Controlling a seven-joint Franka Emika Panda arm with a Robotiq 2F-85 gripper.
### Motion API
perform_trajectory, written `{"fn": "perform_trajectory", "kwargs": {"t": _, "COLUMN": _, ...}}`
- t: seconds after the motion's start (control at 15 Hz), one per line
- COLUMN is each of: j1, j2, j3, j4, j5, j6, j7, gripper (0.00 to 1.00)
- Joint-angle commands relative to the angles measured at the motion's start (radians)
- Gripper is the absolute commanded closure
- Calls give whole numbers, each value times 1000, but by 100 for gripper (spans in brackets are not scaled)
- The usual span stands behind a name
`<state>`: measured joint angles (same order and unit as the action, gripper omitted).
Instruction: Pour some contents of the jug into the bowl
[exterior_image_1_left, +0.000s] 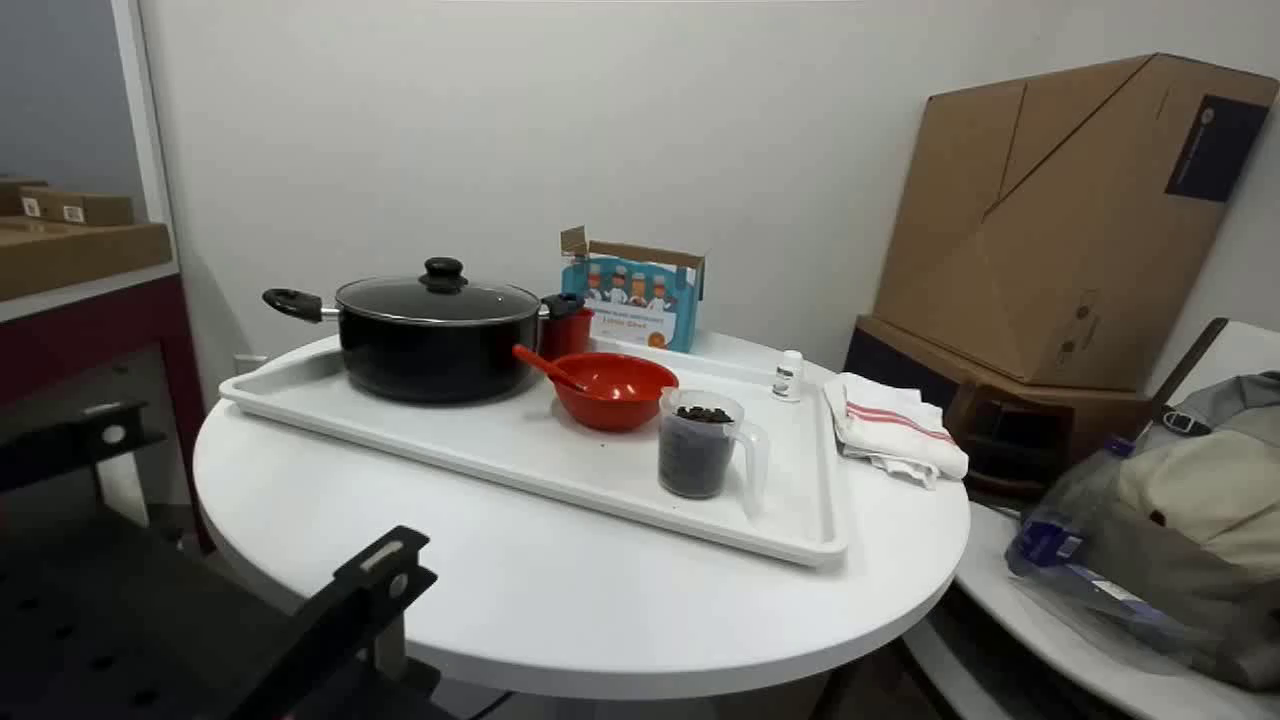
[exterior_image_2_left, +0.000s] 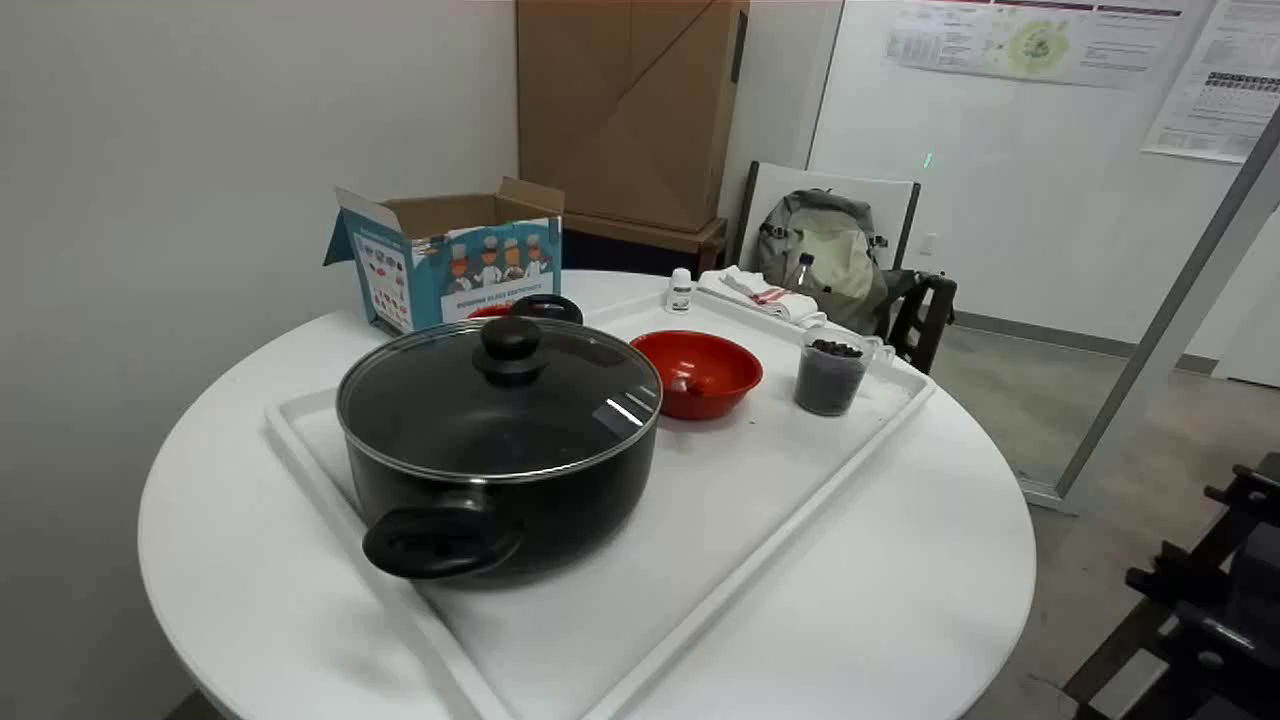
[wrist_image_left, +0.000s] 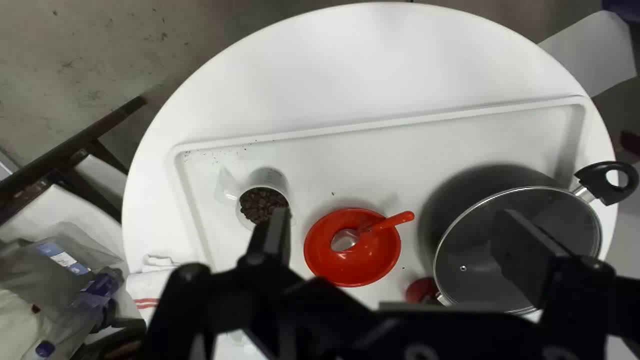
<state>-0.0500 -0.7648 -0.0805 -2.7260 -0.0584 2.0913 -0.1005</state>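
The pincer (wrist_image_left: 392, 214) gapes, nothing held; in the wrist view the jug (wrist_image_left: 269, 177) stands upright left of centre, just outside the frame-left finger (wrist_image_left: 276, 235), its handle (wrist_image_left: 226, 185) aimed upper left, away from the bowl (wrist_image_left: 367, 265), so I'd reckon the pincer must shift frame-left

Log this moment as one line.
gripper: open, empty | clear plastic jug: upright, holding dark beans | round red bowl: holds red-handled spoon, no beans visible | pour: not done

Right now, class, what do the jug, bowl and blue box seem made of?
Jug: probably clear plastic, slightly milky; dark contents show through.
Bowl: glossy, bright highlights; perhaps plastic, possibly enamel.
Blue box: likely printed cardboard, its inside bare brown.
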Motion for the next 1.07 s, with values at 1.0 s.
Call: {"fn": "perform_trajectory", "kwargs": {"t": 1.0, "j1": -62, "j2": 334, "j3": -130, "j4": 279, "j5": -436, "j6": 132, "j7": -490, "gripper": 0}}
